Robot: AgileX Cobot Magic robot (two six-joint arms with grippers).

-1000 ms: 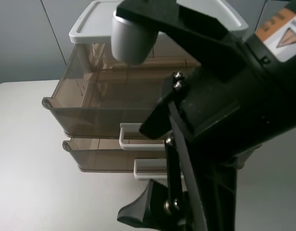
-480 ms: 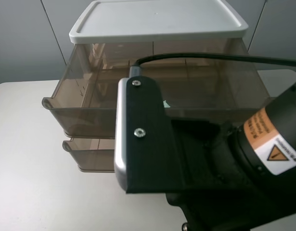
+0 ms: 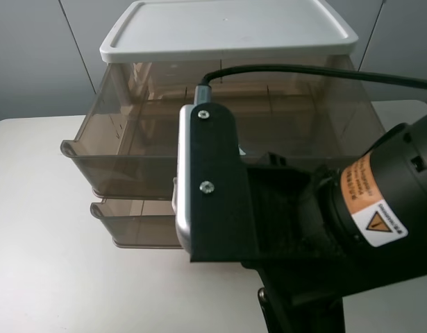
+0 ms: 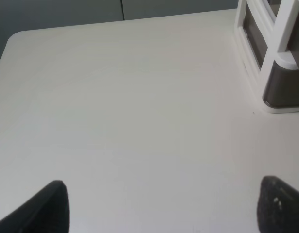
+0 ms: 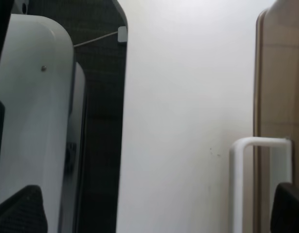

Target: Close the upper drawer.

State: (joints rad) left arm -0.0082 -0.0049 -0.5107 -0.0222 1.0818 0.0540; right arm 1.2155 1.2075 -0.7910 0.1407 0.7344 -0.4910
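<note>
The upper drawer [image 3: 130,132], smoky-brown and translucent, stands pulled well out of the white-lidded cabinet [image 3: 227,28]. In the exterior view my right arm [image 3: 352,208] covers its front middle and most of its handle. The right wrist view shows a brown drawer front [image 5: 280,73] with a white loop handle [image 5: 237,179]; I cannot tell which tier it is. My right gripper [image 5: 154,213] is open, with the handle beside one fingertip [image 5: 290,204] and not touching. My left gripper [image 4: 161,208] is open and empty over bare table.
The lower brown drawer [image 3: 130,225] sticks out a little under the upper one. The white table [image 3: 46,263] spreads left of the cabinet. A cabinet corner [image 4: 275,82] shows in the left wrist view. A pale grey and black machine part [image 5: 37,121] fills one side of the right wrist view.
My right arm has moved down a little, and its wrist still sits in front of the drawer fronts. The drawers have not moved.
</note>
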